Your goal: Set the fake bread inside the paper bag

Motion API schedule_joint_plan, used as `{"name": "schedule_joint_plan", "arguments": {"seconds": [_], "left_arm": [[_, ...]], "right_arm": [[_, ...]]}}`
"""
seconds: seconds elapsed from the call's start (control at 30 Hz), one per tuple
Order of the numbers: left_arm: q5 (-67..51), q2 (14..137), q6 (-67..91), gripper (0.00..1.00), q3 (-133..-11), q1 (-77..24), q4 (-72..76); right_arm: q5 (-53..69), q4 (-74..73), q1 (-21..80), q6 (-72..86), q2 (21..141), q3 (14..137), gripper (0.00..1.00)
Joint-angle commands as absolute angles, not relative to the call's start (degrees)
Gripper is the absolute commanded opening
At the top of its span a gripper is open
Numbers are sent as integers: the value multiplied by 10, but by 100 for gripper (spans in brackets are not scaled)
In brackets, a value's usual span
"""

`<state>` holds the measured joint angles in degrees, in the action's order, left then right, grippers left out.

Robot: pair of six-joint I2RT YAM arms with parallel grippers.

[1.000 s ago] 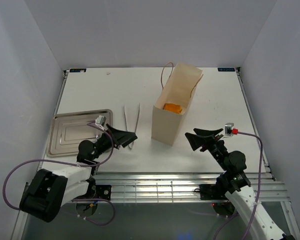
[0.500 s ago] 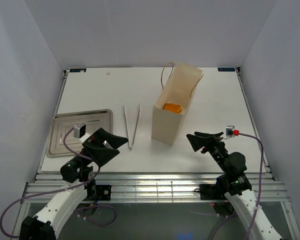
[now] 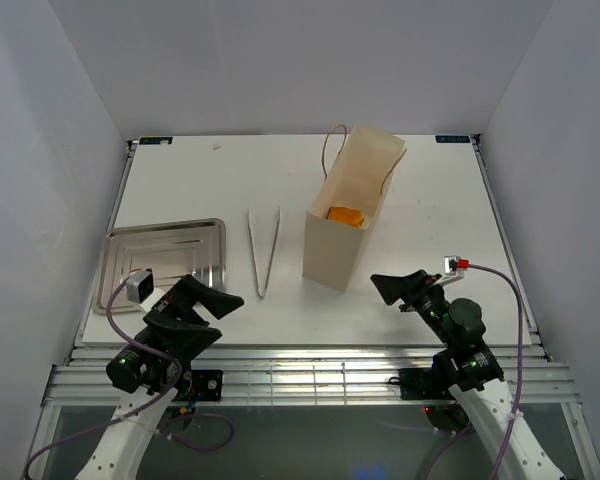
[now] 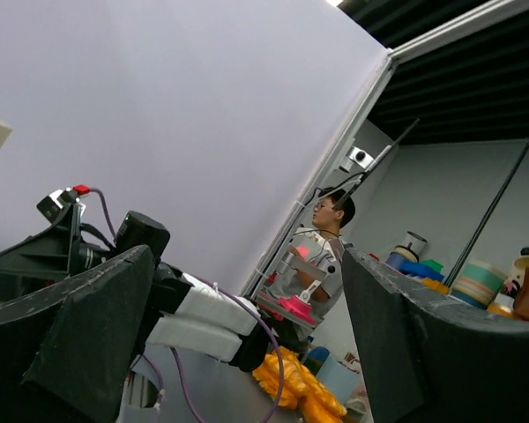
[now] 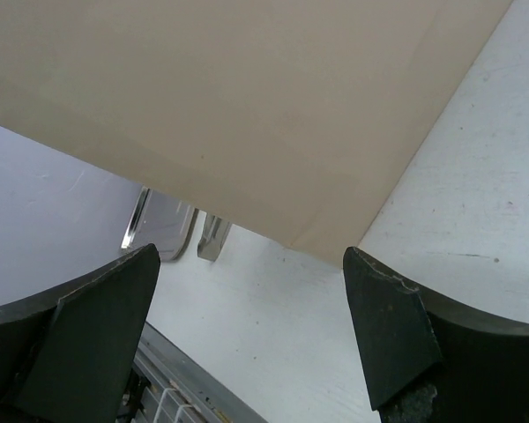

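**K:** Since overhead looks down into the paper bag [image 3: 332, 255], is the fake bread [image 3: 346, 215] in there?
**M:** Yes. One orange piece shows through the open top, lying inside the bag. The bag is upright, right of centre on the table [image 3: 230, 180].
**K:** Left jaws?
**M:** Left gripper [image 3: 220, 297] is spread wide with nothing between the fingers. It sits at the near-left edge, just in front of the metal tray [image 3: 180, 262], well apart from the bag and the bread. Its wrist cam is tilted up and away from the table.
**K:** Right?
**M:** Right gripper [image 3: 395, 283] is also wide, nothing held. It's near the bag's near-right corner, pointing at it, not touching. On the right wrist cam the bag's paper wall fills the frame beyond the fingertips, with table showing in the gap. The bread is hidden behind the paper there.
**K:** Anything else?
**M:** White tweezers [image 3: 263, 250] lie flat between tray and bag, clear of both grippers.
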<state>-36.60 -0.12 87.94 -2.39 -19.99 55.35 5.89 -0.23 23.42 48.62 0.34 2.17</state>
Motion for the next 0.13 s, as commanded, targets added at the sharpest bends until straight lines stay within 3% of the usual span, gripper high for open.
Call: {"name": "schedule_joint_plan", "arguments": {"seconds": [0.0, 0.1], "left_arm": [[-365, -45, 877, 98, 142, -197, 479], [-368, -30, 875, 98, 142, -198, 474]], "right_arm": [[52, -32, 236, 500, -112, -167, 90], [59, -33, 236, 498, -108, -161, 90]]}}
